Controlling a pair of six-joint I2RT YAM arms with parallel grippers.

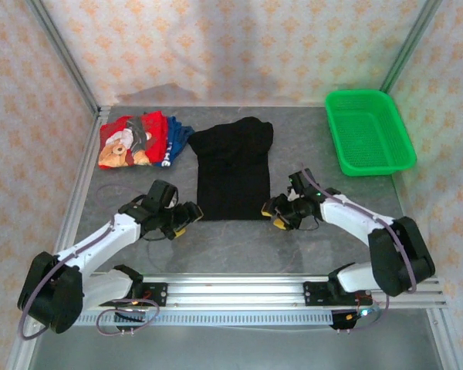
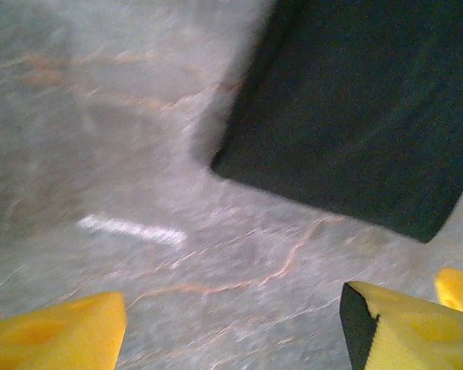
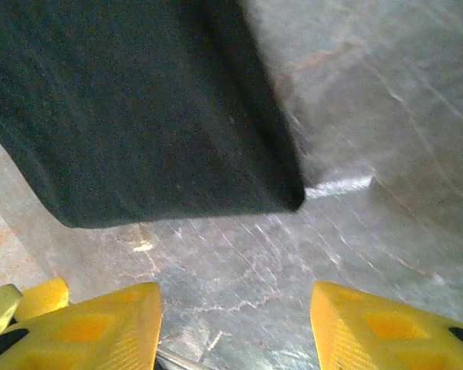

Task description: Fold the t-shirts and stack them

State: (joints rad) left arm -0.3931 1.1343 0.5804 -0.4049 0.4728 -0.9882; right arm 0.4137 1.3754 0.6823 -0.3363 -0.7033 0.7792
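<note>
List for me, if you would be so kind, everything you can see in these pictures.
black t-shirt: one, black, flat at the table's centre, sides folded in
red t-shirt: one, red with a cartoon print, folded, far left
blue t-shirt: one, blue, folded, showing at the red one's right edge
basket: one, green mesh, far right, nothing in it
table: one, grey marbled
rail: one, silver, along the near edge, carrying both arm bases
left tool: one, yellow fingertips, open, just short of the black shirt's near left corner
right tool: one, yellow fingertips, open, just short of its near right corner
</note>
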